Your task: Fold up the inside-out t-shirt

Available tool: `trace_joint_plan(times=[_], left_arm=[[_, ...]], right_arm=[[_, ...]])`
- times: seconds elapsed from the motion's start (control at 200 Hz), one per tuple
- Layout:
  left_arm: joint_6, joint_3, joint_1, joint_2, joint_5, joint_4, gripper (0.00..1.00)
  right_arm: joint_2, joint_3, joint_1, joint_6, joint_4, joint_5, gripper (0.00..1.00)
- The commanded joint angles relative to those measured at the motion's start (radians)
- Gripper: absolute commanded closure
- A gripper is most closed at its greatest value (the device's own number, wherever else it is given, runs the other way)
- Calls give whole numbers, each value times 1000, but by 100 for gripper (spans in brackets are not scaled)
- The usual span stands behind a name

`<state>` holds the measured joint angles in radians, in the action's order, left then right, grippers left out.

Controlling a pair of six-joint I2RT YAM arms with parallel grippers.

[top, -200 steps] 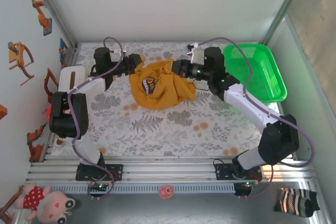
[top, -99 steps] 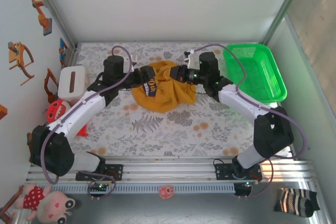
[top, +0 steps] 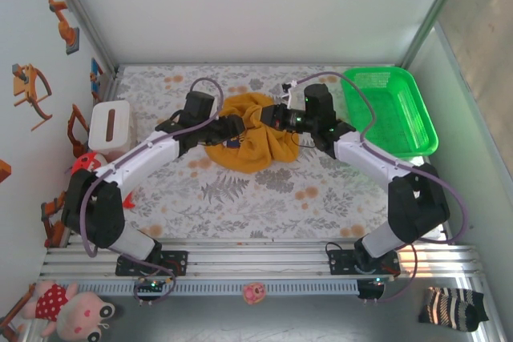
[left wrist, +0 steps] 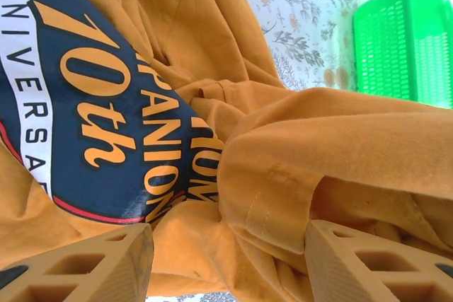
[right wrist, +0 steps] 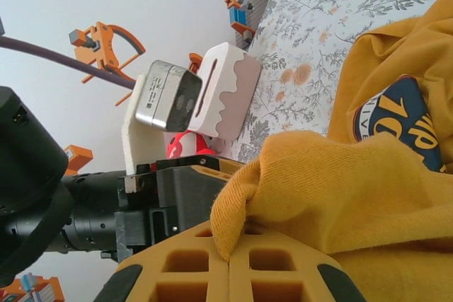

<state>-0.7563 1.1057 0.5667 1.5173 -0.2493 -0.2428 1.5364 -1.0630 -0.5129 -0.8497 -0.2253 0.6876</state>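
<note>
At upper middle of the top view, the right hand pinches a fold of the inside-out t-shirt; the left hand is spread beside its print.

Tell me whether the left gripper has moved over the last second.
Yes. In the top view the left gripper has shifted right, away from the white box, and in over the t-shirt.

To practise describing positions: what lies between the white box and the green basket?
In the top view: the bunched mustard t-shirt, with the left arm and right arm reaching to it.
</note>
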Motion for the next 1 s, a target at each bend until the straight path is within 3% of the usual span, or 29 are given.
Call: trace_joint_plan(times=[0.0, 0.245, 0.35, 0.481, 0.591, 0.761, 0.906, 0.956, 0.996], left_arm=[[32, 53, 12, 24, 14, -11, 43], [31, 90, 20, 76, 6, 2, 43], [31, 102, 24, 95, 4, 6, 50], [39, 114, 25, 108, -10, 7, 66], [64, 141, 23, 101, -12, -19, 100], [100, 214, -19, 26, -74, -58, 100], [49, 190, -91, -65, -286, 107, 100], [-6, 146, -124, -91, -364, 238, 100], [-45, 124, -147, -104, -403, 308, 100]], right_arm=[[-30, -8, 5, -8, -14, -6, 100], [-30, -12, 5, -7, -13, -4, 100], [-29, -11, 5, -7, -13, -3, 100], [-27, -11, 5, -5, -13, -6, 100], [-23, -12, 9, -2, -7, -12, 100], [10, -4, 54, -5, 7, -69, 100], [70, 3, 102, -45, 1, -144, 100], [84, -8, 111, -47, 27, -165, 78], [85, -14, 111, -42, 44, -172, 66]])
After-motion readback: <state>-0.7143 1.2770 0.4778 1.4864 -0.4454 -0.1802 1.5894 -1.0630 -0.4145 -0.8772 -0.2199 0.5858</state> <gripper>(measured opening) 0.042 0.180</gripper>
